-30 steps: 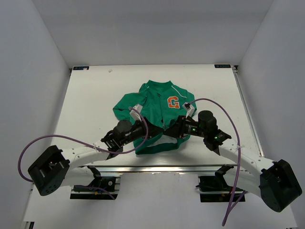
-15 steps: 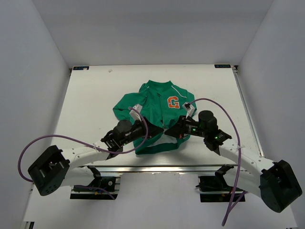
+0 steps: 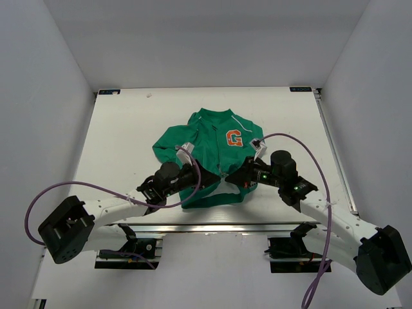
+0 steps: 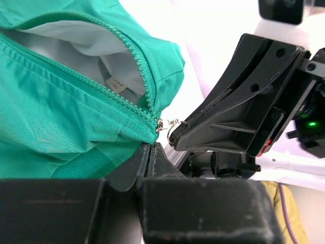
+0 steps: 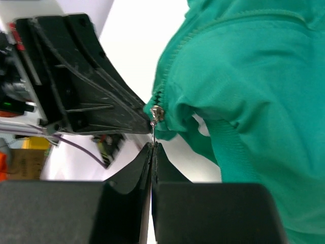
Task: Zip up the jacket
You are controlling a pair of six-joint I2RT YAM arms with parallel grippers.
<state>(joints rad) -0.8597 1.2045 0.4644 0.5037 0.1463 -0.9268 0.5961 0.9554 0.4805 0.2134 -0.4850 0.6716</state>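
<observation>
The green jacket (image 3: 212, 145) with an orange "G" patch (image 3: 234, 138) lies in the middle of the table, front partly unzipped. Both grippers meet at its bottom hem. My left gripper (image 3: 214, 178) is shut on the hem fabric (image 4: 127, 134) just below the zipper's foot. My right gripper (image 3: 232, 179) is shut on the silver zipper pull (image 5: 154, 133), which hangs from the slider (image 5: 158, 114). In the left wrist view the zipper (image 4: 144, 86) is open above the slider (image 4: 161, 123), showing grey lining (image 4: 96, 48).
The white table (image 3: 122, 135) has raised side walls. An aluminium rail (image 3: 212, 226) runs along the near edge. Purple cables (image 3: 302, 148) loop over both arms.
The right arm has shifted slightly toward the near edge and right, but the hem has stayed nearly still. The left arm has stayed nearly still.
</observation>
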